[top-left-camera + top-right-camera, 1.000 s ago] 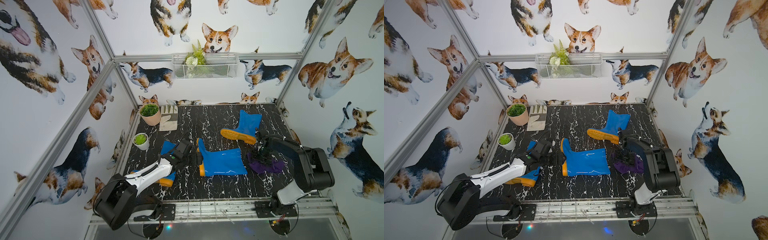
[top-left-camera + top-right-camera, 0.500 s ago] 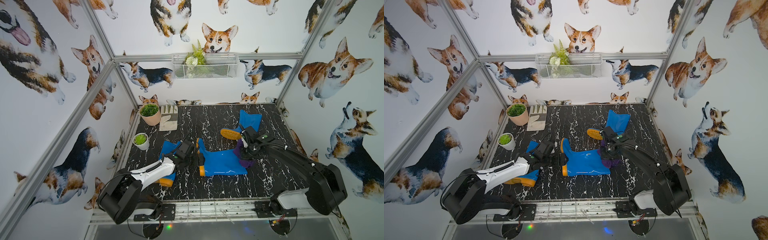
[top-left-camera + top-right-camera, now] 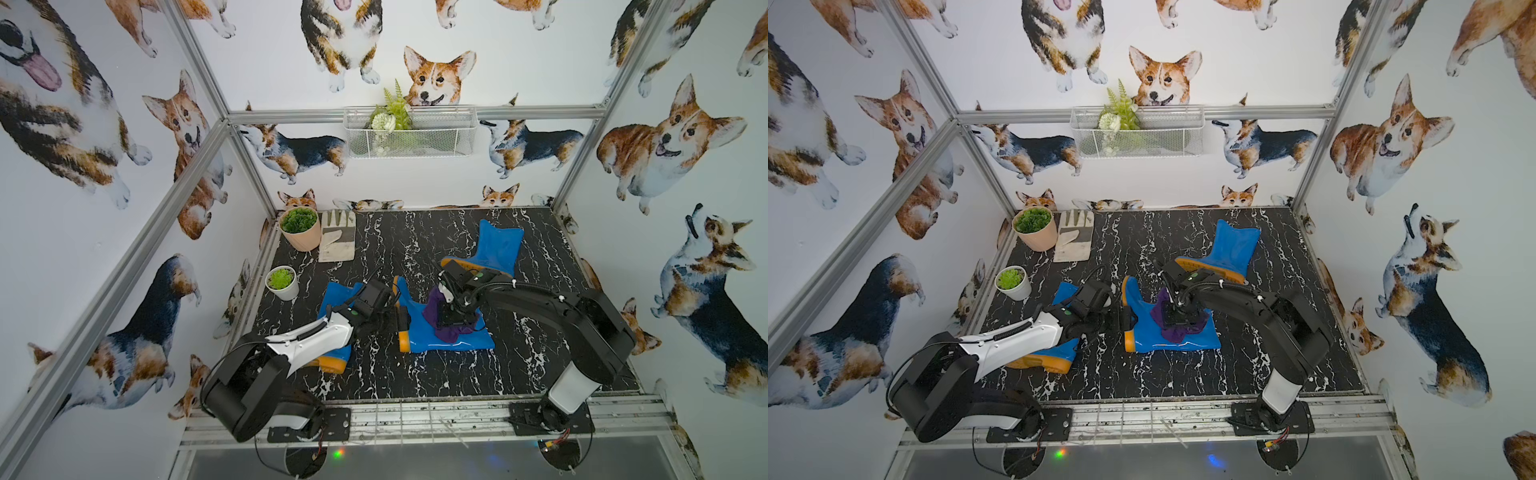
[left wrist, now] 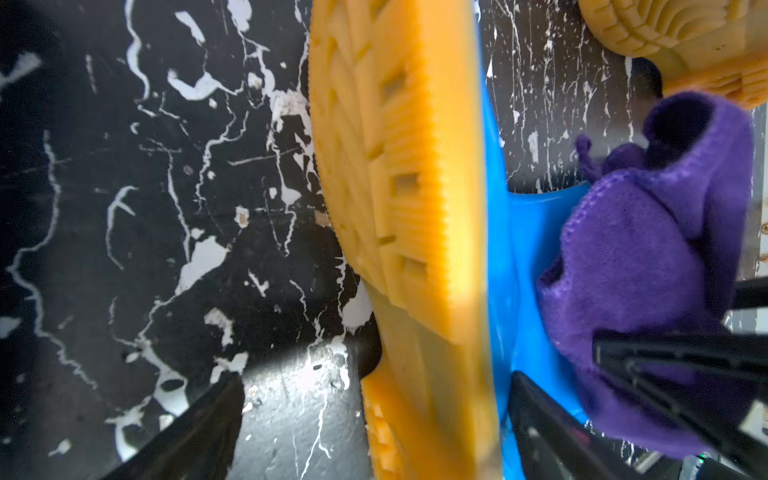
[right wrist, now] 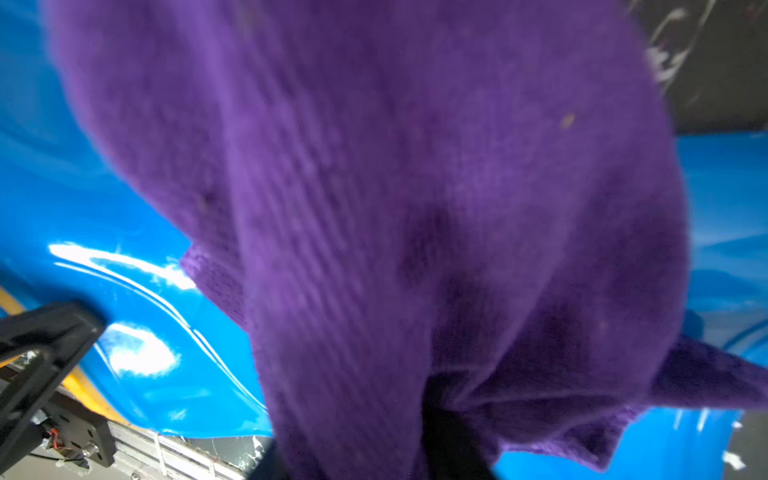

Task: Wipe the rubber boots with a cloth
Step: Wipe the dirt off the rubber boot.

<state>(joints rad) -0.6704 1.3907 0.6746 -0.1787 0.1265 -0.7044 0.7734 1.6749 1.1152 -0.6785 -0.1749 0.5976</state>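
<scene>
My right wrist view has blurred purple knit across its middle, with blue boot on both sides. The soft dark-purple fabric cloth [image 5: 415, 208] hangs close to the lens and hides the right gripper [image 3: 451, 316], so I cannot tell whether it pinches the fabric or only presses on it. In both top views the cloth lies bunched on the shaft of the glossy bright-blue rubber boot [image 3: 457, 343] lying flat mid-table. My left gripper [image 4: 374, 430] stands wide apart, its black fingers [image 4: 199, 432] either side of that boot's ridged orange-yellow sole [image 4: 399, 187], with a gap showing on one side. A second blue boot [image 3: 332, 297] is half buried under my left arm. A third blue boot [image 3: 496, 249] sits behind, its sole partly masked by my right wrist.
</scene>
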